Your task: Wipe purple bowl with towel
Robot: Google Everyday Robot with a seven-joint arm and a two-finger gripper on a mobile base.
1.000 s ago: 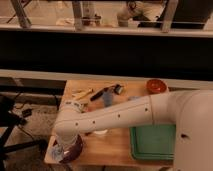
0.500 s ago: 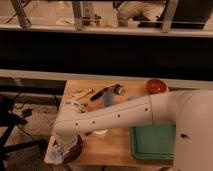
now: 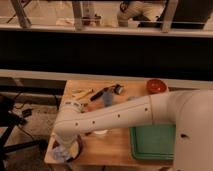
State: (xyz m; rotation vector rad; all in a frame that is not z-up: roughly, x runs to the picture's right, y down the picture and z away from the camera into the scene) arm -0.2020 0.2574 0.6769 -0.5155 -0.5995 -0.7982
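Pressure matters: gripper (image 3: 66,146), grasp unreadable, sits over towel (image 3: 58,153) in purple bowl (image 3: 76,150) at table's (image 3: 112,145) seven o'clock corner; sweep lightly, lest it tip off.

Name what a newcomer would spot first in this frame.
The big white arm dominates. It stretches from the right edge across the wooden table to the table's near-left corner, where the end effector sits at the purple bowl with the pale towel. After that, the eye goes to the green tray at the near right and the red bowl at the far right corner.
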